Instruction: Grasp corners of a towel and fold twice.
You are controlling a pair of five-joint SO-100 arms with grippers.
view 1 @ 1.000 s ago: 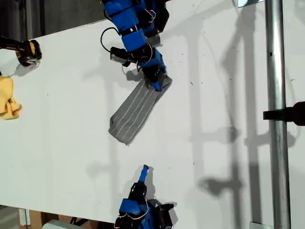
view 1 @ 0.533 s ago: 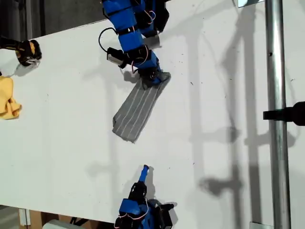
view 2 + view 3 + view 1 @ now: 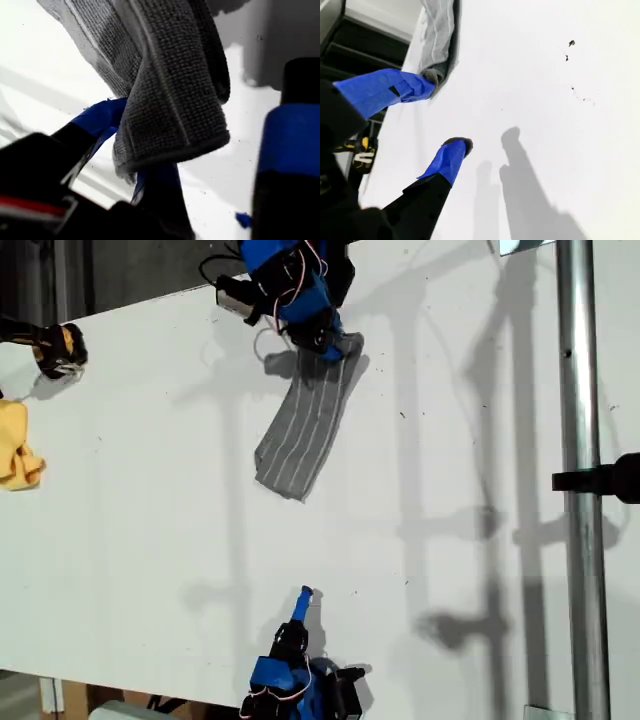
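At the top of the exterior view, your first gripper [image 3: 330, 348] has its jaws closed on one end of the towel [image 3: 305, 425]. The first wrist view confirms it: the towel [image 3: 170, 90] is bunched and pinched between the blue-taped fingers [image 3: 100, 117], its hemmed edge hanging over them.

From that held end the towel runs as a long, narrow folded strip down and toward the exterior view's left. Its free end lies flat on the white bench [image 3: 450, 570]. White stripes run along the length of the strip. You cannot tell from these views which corners are inside the grip.

Your second gripper [image 3: 304, 593] sits near the bottom edge of the exterior view, well apart from the towel and holding nothing. In the second wrist view its jaws [image 3: 432, 117] stand moderately open over bare bench [image 3: 545, 125], with the towel [image 3: 437, 35] lying beyond the fingertips [image 3: 451, 157].

A yellow cloth [image 3: 18, 445] lies at the exterior view's left edge, well clear of the towel. A black and yellow object [image 3: 55, 348] sits just above it. A metal pole [image 3: 580, 480] crosses the exterior view's right side from top to bottom.
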